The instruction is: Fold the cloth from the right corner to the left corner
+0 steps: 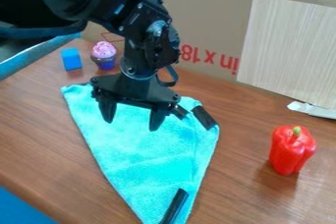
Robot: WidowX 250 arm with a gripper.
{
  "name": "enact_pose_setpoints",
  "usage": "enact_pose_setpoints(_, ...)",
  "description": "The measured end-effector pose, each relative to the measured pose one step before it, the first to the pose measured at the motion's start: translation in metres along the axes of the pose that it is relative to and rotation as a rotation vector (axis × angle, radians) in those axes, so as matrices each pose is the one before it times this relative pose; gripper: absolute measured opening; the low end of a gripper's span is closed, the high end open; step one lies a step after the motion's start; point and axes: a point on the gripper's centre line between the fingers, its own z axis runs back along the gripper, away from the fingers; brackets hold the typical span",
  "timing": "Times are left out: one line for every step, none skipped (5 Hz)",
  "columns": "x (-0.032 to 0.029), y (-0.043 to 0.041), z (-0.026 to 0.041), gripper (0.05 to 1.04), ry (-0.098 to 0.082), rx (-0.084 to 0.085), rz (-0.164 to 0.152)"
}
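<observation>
Cloth (144, 156) beneath a released pincer (132, 119)

The turquoise cloth lies on the brown wooden surface (39, 129), wide towards the back and narrowing to the bottom edge of the view. The pincer hangs over its wider part, fingers spread apart with nothing gripped between them. One black strip (205, 117) lies at the cloth's upper right edge, another black piece (174, 206) near its narrow end. A red pepper (291, 150) stands to the right, apart from the cloth. Behind the cloth's upper left corner are a pink-topped cupcake (103, 55) and, just beside it, a blue block (71, 59). Cardboard (210, 12) rises behind.
</observation>
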Motion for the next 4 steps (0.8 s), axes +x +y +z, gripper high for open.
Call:
enact_pose_setpoints(-0.00419,-0.00116,-0.00424,0.999,0.0227,0.0018,-0.0120)
enact_pose_setpoints(0.01631,0.04312,-0.00861,0.999,0.0215,-0.0354,-0.0024)
enact_pose_setpoints(0.01514,0.02125,0.00330,0.999,-0.0051,-0.0437,0.0130)
enact_pose_setpoints(0.00686,0.02753,-0.00117,0.999,-0.0051,-0.0027,-0.0406)
